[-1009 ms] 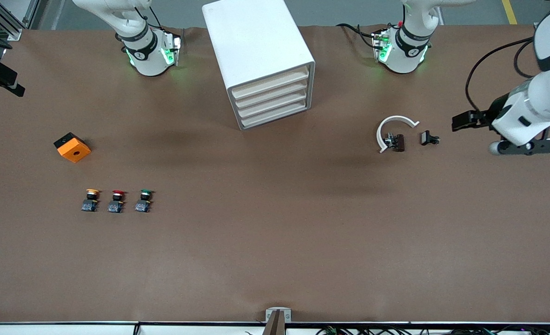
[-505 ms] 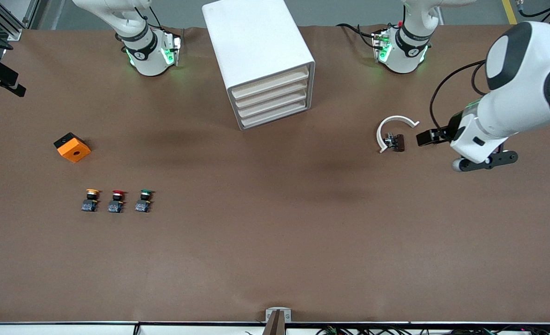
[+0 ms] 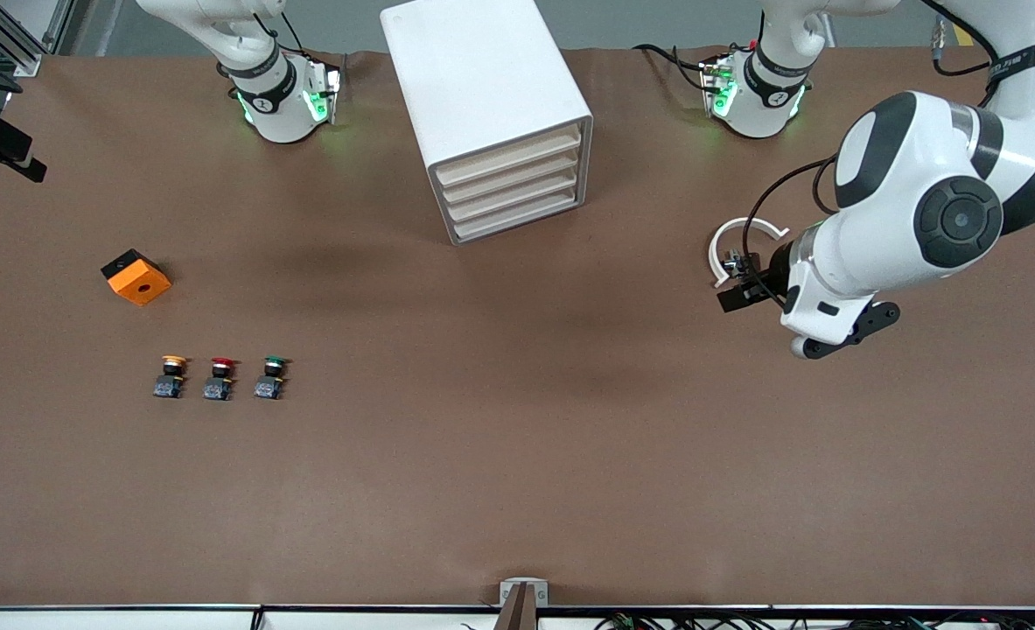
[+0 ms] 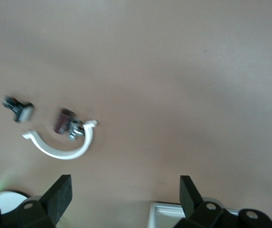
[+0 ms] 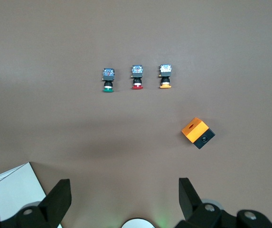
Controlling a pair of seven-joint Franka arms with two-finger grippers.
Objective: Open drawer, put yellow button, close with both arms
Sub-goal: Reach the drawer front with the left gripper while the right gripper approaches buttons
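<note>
Left end effector (image 3: 736,297), fingers spread, hovers mid-right over the white curved clip (image 3: 738,243); right end effector (image 5: 121,202) also spread; closed cream-fronted white drawer (image 3: 510,179) upper centre, yellow-capped black button (image 3: 170,375) lower left: approach drawer front squarely.

1. The front view looks steeply down from high across the table (image 3: 517,490), facing the arm bases at the frame's top edge. It is far enough to take in the whole tabletop, with the cabinet (image 3: 486,114) at top centre.
2. The left wrist view looks down from well above the table; the white ring (image 4: 60,145) lies in the frame's lower left. The front view shares it (image 3: 731,249).
3. The right wrist view looks down from high. Upper centre are three buttons (image 5: 136,77), which the front view shares (image 3: 220,378), as it does the orange block (image 5: 197,132).
</note>
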